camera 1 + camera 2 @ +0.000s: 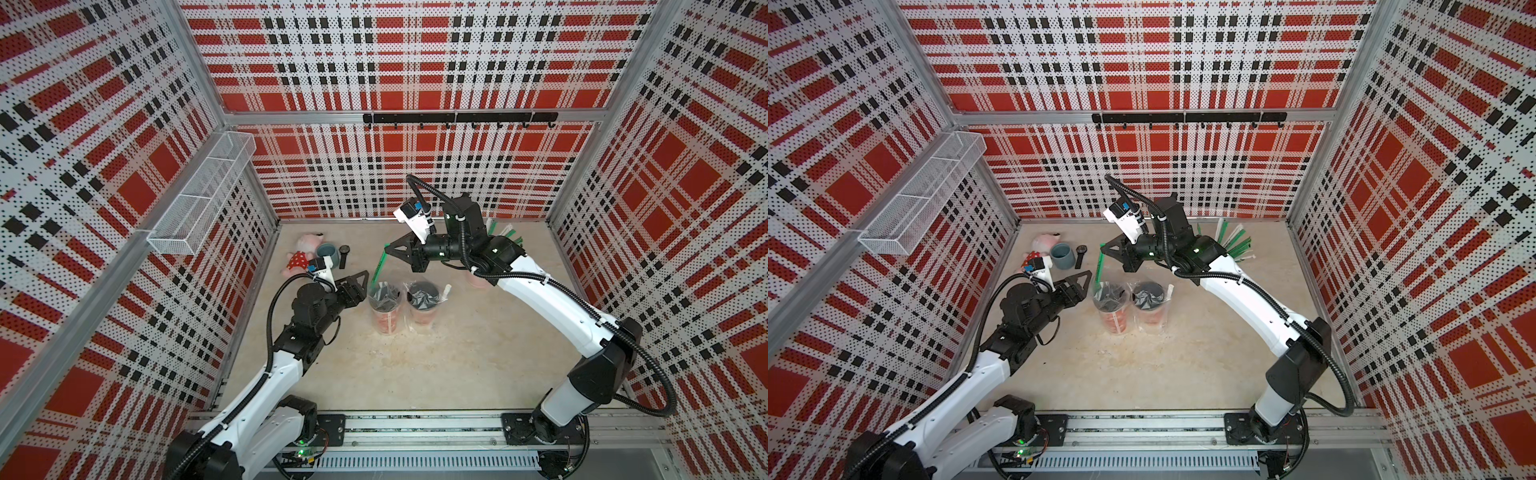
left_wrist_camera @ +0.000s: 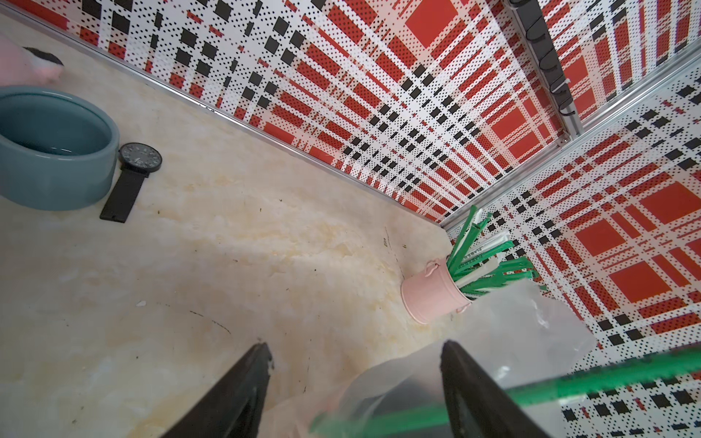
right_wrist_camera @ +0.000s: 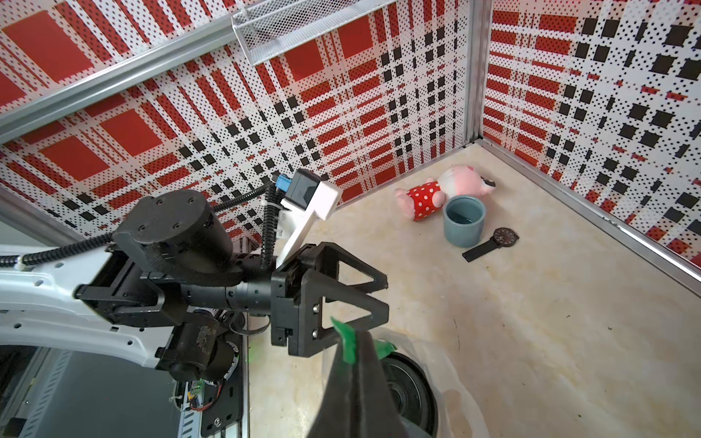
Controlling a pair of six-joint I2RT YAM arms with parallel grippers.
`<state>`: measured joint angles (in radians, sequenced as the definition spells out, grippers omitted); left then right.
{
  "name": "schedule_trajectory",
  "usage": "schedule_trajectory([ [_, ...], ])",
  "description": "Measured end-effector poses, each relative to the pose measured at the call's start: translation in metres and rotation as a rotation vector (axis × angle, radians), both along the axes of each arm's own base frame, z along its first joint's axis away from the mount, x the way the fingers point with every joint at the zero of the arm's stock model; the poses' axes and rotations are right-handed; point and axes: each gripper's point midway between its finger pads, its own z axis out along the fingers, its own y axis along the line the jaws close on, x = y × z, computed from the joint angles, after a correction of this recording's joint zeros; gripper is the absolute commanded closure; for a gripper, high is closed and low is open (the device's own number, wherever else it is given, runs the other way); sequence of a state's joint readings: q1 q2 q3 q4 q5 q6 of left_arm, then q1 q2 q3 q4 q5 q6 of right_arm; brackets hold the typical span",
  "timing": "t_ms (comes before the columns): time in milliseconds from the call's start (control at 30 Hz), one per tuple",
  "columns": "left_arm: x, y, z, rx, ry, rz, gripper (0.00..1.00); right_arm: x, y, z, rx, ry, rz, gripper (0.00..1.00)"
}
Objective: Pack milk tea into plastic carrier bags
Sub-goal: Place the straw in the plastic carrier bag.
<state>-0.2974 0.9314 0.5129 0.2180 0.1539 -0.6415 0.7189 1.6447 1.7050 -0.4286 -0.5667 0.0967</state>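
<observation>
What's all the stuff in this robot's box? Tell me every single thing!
cups: two, red with black lids, mid-table, side by side
bags: two, clear, one around each cup
green straw: one, green, hanging from the right pincer over one cup
white straw: one, white, against the other cup's bag
bucket: one, pink, far right, holding green and white straws
mug: one, grey-blue, far left
watch: one, black, beside the mug
toy: one, pink with red dotted dress, beside the mug
basket: one, white wire, left wall
hook rail: one, black, back wall
left pincer: open, next to a bagged cup
right pincer: shut on the green straw
</observation>
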Motion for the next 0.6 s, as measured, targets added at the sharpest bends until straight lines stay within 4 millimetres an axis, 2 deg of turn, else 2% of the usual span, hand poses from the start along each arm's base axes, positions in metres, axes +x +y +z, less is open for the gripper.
schedule_trajectory([
  [200, 0.0, 0.0, 0.0, 0.0, 0.0, 0.0, 0.26, 0.011, 0.006, -0.02, -0.074, 0.012, -0.032, 1.0],
  [467, 0.002, 0.001, -0.006, 0.005, 0.016, 0.004, 0.26, 0.012, 0.006, -0.018, -0.101, -0.009, -0.049, 1.0],
  [600, 0.003, 0.001, -0.006, 0.006, 0.017, 0.005, 0.26, 0.011, 0.013, -0.028, -0.117, 0.004, -0.037, 1.0],
])
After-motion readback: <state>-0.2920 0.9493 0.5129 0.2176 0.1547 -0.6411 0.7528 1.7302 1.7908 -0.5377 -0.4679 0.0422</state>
